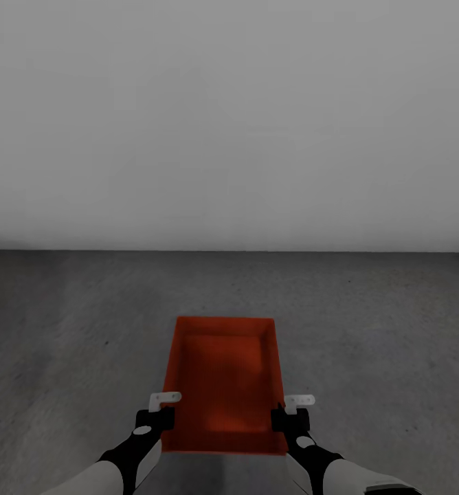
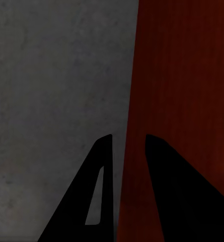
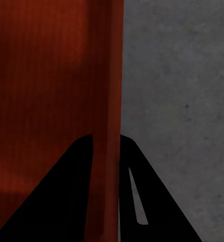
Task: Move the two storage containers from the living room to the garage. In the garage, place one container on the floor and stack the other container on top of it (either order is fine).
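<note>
**Lower the bin level onto the garage floor**

Left gripper (image 1: 162,407) and right gripper (image 1: 293,409) each pinch a long wall of the orange bin (image 1: 222,378), which is over the grey floor (image 1: 64,330). Lower both sides together before releasing.

Storage container (image 1: 224,385) centred over garage floor (image 1: 64,330), long axis toward back wall (image 1: 229,124). Left gripper (image 1: 162,410) straddling its left wall, right gripper (image 1: 289,411) its right wall, near end.
</note>
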Tool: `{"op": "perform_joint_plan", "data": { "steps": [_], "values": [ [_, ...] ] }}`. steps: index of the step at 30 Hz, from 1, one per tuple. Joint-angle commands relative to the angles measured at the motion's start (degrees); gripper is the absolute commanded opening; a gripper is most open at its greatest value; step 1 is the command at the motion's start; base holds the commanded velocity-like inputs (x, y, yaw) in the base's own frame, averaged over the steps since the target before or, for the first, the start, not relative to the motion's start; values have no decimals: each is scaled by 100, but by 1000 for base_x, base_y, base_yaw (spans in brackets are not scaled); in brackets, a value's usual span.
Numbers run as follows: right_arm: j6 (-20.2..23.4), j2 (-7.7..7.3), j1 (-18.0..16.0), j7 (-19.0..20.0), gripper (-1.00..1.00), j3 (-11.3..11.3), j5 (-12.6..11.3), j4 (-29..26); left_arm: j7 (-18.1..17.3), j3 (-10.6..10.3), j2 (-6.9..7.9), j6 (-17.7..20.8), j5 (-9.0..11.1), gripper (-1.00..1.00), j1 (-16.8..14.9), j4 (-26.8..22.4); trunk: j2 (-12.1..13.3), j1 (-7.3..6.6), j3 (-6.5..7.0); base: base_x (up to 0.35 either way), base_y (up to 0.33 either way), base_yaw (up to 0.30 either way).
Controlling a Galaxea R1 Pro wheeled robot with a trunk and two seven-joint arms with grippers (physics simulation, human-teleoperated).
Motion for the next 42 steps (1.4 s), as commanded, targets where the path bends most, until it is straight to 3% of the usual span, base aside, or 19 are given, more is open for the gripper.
{"op": "perform_joint_plan", "data": {
  "steps": [1, 8, 28, 42],
  "values": [
    [8, 6, -6, -23, -100, -281, 180, -17, 61, 110, -2, -27, 22, -100, 1, 20, -2, 0, -3, 0, 0, 10],
    [8, 6, -6, -23, -100, -281, 178, -17, 61, 110, -2, -27, 22, -100, 1, 20, -2, 0, -3, 0, 0, 3],
    [8, 6, -6, -23, -100, -281, 178, -17, 61, 110, -2, -27, 22, -100, 1, 26, -804, 439, -362, 0, 0, 0],
    [17, 8, -6, -23, -100, -281, 178, -17, 61, 110, -2, -27, 22, -100, 1, 20, -804, 439, -362, 0, 0, 0]
  ]
}}
